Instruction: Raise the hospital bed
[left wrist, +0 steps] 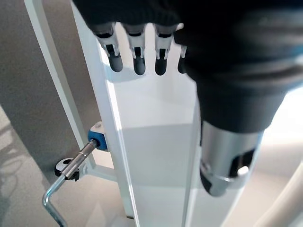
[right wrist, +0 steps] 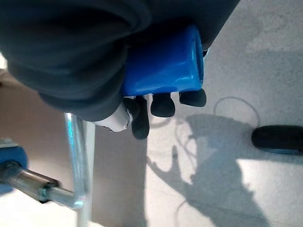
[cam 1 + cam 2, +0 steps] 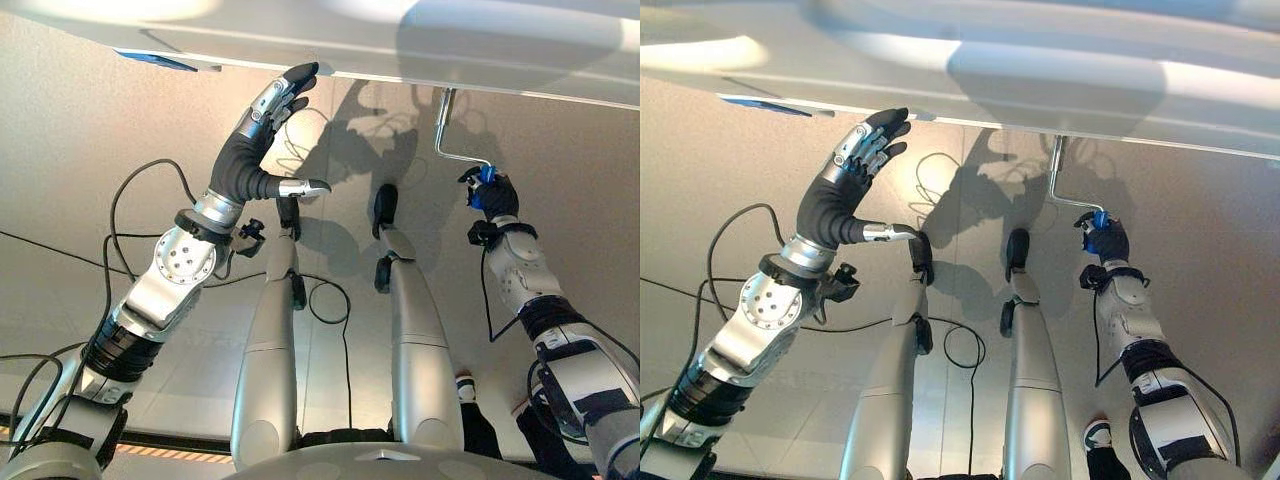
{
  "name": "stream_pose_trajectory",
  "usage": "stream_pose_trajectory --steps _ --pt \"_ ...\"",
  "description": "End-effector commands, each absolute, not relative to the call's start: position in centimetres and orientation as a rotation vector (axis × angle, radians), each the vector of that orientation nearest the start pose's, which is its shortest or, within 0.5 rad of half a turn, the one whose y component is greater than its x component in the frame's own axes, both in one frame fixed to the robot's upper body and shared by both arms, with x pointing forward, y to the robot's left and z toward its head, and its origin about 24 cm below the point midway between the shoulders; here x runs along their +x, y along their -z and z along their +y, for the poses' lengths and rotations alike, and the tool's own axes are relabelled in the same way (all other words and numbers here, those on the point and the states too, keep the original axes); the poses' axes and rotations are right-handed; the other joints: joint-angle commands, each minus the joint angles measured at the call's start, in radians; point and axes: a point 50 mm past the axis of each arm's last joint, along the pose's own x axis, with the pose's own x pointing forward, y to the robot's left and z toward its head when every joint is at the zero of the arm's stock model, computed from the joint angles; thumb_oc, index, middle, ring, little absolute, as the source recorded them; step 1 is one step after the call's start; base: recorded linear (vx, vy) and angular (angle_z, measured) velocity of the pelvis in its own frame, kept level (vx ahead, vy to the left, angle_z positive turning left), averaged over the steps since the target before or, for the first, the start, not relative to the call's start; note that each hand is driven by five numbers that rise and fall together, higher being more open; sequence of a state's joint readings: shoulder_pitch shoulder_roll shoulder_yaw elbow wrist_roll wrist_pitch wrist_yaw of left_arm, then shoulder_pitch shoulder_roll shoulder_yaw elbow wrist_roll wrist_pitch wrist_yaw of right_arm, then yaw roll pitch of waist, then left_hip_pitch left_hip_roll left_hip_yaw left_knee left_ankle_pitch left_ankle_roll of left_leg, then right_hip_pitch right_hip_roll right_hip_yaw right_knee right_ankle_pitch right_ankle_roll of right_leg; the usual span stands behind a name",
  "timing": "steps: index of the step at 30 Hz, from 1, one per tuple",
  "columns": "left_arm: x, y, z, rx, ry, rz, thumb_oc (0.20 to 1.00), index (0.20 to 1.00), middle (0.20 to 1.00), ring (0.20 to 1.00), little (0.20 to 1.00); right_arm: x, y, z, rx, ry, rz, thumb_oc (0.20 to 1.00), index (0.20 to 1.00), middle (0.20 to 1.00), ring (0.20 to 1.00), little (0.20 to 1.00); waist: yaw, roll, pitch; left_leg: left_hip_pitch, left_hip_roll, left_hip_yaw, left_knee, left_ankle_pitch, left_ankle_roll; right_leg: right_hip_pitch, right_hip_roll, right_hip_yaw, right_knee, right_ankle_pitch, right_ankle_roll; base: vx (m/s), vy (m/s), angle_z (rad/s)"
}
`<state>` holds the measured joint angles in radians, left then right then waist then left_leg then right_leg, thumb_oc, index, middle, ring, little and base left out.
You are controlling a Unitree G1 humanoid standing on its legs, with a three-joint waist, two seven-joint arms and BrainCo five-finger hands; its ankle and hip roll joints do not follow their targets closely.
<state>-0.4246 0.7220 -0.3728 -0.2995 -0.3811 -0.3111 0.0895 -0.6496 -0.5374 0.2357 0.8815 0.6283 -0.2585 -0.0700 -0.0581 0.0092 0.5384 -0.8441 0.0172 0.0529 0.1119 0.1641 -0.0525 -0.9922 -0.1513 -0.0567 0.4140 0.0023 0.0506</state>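
With the right hand (image 3: 492,193) closed around the blue grip (image 2: 163,64) of the crank (image 3: 447,140) under the bed's (image 3: 420,45) end edge, turn it in smooth full circles, while the left hand (image 3: 262,118), fingers straight, hovers near that edge.

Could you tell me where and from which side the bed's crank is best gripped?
By its blue grip, the cylinder at the free end of the bent metal crank. Wrapping it from the side seems best, as the right hand does, fingers curled round it.
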Motion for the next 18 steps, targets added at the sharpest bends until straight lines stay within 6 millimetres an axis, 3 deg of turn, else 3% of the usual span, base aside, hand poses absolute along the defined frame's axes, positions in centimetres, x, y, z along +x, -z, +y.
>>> stream_pose_trajectory --steps 1,5,9,12,13,18 --pt "24.0 -23.4 11.7 0.056 0.582 -0.907 1.000 1.000 1.000 1.000 1.000 33.9 -9.7 -34.4 -0.258 0.473 0.145 0.200 0.200 0.200 0.200 0.200 0.004 0.072 -0.018 0.017 0.027 -0.029 0.085 -0.098 -0.033 0.041 0.032 -0.023 -0.073 0.042 0.089 0.00 0.000 0.00" --pt "24.0 -23.6 11.1 0.027 0.611 -0.905 1.000 1.000 1.000 1.000 1.000 35.8 -10.2 -32.3 -0.397 0.379 0.208 0.200 0.200 0.200 0.200 0.200 0.021 0.083 -0.018 -0.008 0.023 -0.036 0.104 -0.101 -0.029 0.023 0.031 -0.022 -0.064 0.043 0.088 -0.01 0.002 -0.01" --pt "24.0 -24.2 10.5 0.025 0.633 -0.923 1.000 1.000 1.000 1.000 1.000 38.3 -11.2 -28.6 -0.604 0.249 0.264 0.200 0.200 0.200 0.200 0.200 0.051 0.111 -0.018 -0.067 0.012 -0.049 0.154 -0.112 -0.022 -0.019 0.025 -0.029 -0.030 0.037 0.084 -0.02 0.020 0.04" --pt "23.9 -24.6 10.4 0.027 0.632 -0.940 1.000 1.000 1.000 1.000 1.000 39.0 -11.5 -27.3 -0.676 0.207 0.262 0.200 0.200 0.200 0.200 0.200 0.059 0.121 -0.018 -0.089 0.008 -0.051 0.168 -0.115 -0.021 -0.034 0.024 -0.028 -0.015 0.033 0.084 0.00 0.000 0.00" --pt "23.8 -24.8 10.3 0.012 0.630 -0.953 1.000 1.000 1.000 1.000 1.000 39.8 -12.1 -25.6 -0.775 0.158 0.244 0.200 0.200 0.200 0.200 0.200 0.072 0.131 -0.018 -0.108 0.005 -0.057 0.185 -0.120 -0.019 -0.050 0.018 -0.029 0.001 0.028 0.083 0.00 0.000 0.00" --pt "23.8 -25.0 10.3 0.006 0.614 -0.966 1.000 1.000 1.000 1.000 1.000 40.8 -12.6 -22.2 -0.951 0.044 0.222 0.200 0.200 0.200 0.200 0.200 0.084 0.142 -0.018 -0.155 -0.004 -0.062 0.218 -0.126 -0.014 -0.087 0.009 -0.030 0.027 0.023 0.083 0.00 0.028 0.05"
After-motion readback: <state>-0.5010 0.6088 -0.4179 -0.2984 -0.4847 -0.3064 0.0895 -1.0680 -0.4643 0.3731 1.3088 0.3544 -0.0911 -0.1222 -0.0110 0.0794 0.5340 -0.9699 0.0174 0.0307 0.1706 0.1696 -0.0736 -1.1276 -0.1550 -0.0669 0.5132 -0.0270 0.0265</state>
